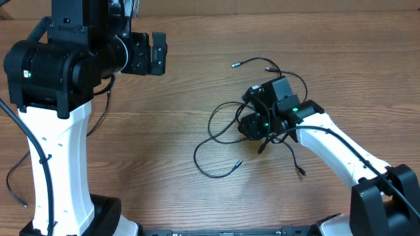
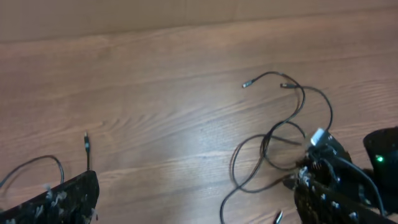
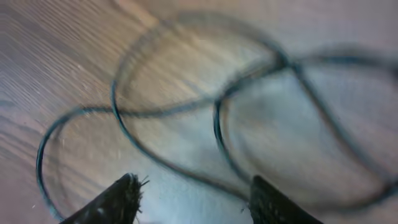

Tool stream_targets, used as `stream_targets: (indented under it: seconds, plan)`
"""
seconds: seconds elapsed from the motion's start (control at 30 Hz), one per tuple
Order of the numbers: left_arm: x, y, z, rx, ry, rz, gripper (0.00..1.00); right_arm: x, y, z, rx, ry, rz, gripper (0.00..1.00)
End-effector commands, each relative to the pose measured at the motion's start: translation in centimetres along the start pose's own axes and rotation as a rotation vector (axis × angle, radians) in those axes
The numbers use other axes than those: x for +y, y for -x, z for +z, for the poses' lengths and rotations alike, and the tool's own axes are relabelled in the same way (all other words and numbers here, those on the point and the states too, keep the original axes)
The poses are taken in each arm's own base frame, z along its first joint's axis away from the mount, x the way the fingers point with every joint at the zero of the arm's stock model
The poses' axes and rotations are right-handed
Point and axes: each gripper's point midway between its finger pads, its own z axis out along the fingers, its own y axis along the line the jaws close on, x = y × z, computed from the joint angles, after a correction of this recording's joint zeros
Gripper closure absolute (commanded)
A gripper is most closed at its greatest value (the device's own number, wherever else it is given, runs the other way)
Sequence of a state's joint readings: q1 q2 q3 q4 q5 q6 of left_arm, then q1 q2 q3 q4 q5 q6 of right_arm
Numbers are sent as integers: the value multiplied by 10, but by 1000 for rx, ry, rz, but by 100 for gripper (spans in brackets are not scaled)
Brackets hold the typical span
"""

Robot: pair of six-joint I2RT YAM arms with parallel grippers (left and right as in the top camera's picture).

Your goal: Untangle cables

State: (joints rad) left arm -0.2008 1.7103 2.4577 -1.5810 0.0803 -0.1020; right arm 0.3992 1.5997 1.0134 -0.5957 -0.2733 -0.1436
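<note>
right gripper (image 3: 196, 200) hovers low over the wooden table (image 1: 151, 137), fingers apart and clamping nothing. just beneath, the cables (image 3: 216, 124) sprawl in loose crossed loops. they look thin, limp and light, likely to slide, so pinch near a plug end (image 1: 237, 162). well beyond, left gripper (image 1: 159, 54) hangs wide open, empty.

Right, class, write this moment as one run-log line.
cables: tangled loops on table | left gripper: open, away from cables | right gripper: open, low over the loops | held: nothing
</note>
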Motion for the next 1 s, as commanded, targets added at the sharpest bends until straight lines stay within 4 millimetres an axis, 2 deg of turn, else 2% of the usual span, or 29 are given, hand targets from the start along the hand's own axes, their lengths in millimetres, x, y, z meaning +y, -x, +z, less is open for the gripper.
stream_targets:
  seconds: [0.0, 0.13, 0.37, 0.4, 0.43, 0.47, 0.5, 0.6, 0.7, 0.77, 0.83, 0.87, 0.97]
  plan:
    - [3, -4, -3, 11, 14, -5, 0, 3, 18, -3, -69, -17, -124, 39]
    - [4, -12, -3, 44, 17, 5, 0, -4, 18, 11, -60, -30, -125, 37]
    - [5, -21, -4, 79, 21, 11, 0, -20, -18, 63, 92, -30, -91, 39]
    - [5, -21, -4, 81, 21, 14, 0, -20, -25, 71, 118, -18, -84, 48]
    - [5, -21, -4, 83, 21, 19, 0, -19, -29, 75, 132, -7, -80, 73]
    - [6, -21, -4, 83, 23, 20, 0, -18, -32, 77, 143, 0, -76, 92]
    - [6, -21, -4, 83, 22, 22, 0, -17, -35, 77, 155, 6, -68, 96]
    - [5, -21, -4, 80, 22, 22, 0, -14, -36, 72, 178, 10, -43, 96]
    - [5, -18, -4, 70, 21, 23, 0, -5, -19, 47, 182, 21, -31, 96]
    - [5, -15, -3, 58, 21, 24, 0, 5, 11, 16, 127, 9, -57, 96]
    - [5, -12, -3, 45, 19, 25, 0, 16, 45, -22, 44, 2, -85, 96]
    - [5, -10, -1, 40, 19, 26, 0, 26, 71, -57, -30, -3, -82, 96]
    - [5, -7, 3, 39, 18, 26, 0, 48, 119, -136, -195, -1, -101, 96]
